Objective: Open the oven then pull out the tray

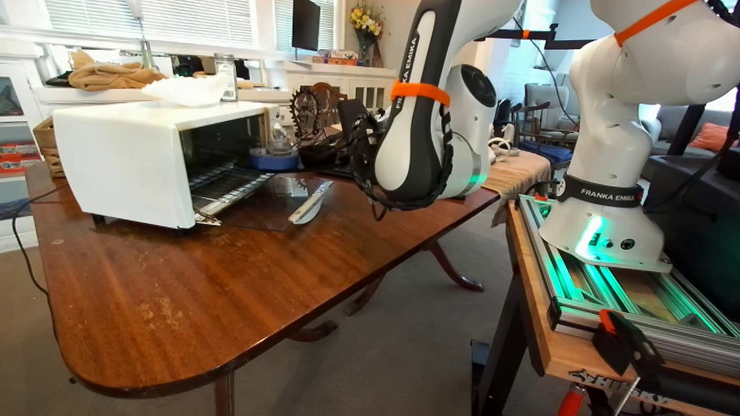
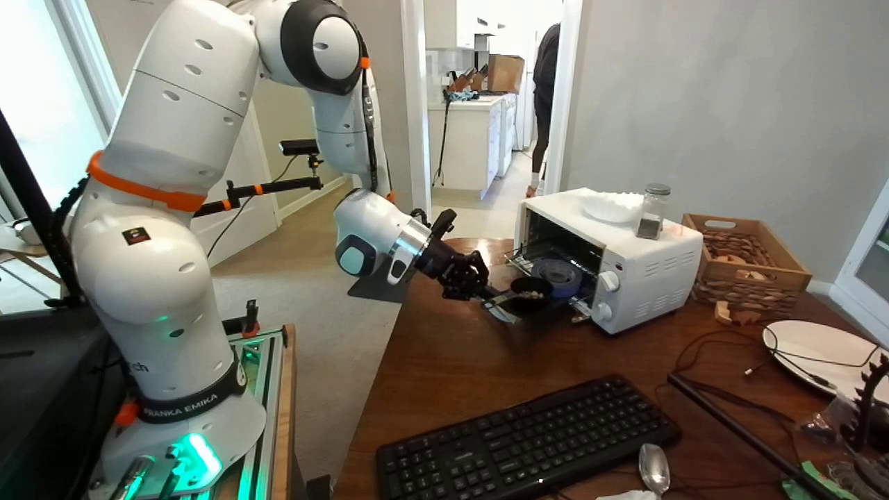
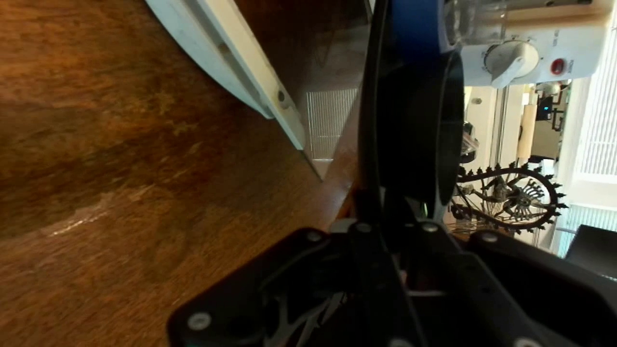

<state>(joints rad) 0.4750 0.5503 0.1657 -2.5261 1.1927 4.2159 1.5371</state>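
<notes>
The white oven [image 1: 124, 156] [image 2: 646, 278] has its door folded down. The door's white handle [image 1: 312, 202] also shows in the wrist view [image 3: 250, 72]. A wire rack [image 1: 237, 182] is inside. In front of the opening, a dark tray edge [image 3: 371, 96] runs beneath a black round bowl [image 2: 524, 286] [image 3: 419, 125] and a blue dish [image 2: 559, 276] [image 1: 274, 160] with something clear on it. My gripper [image 2: 486, 292] [image 3: 385, 217] has its fingers close together at the tray's near end, seemingly clamped on it, above the door. The fingertips are dark and partly hidden.
A jar [image 2: 653, 212] and a white crumpled piece [image 2: 611, 205] stand on the oven. A wicker basket [image 2: 753, 271], a white plate [image 2: 826, 354], a black keyboard [image 2: 528, 444] and a spoon [image 2: 654, 469] are on the wooden table [image 1: 202, 289]. A spiky dark ornament [image 1: 304, 110] stands behind.
</notes>
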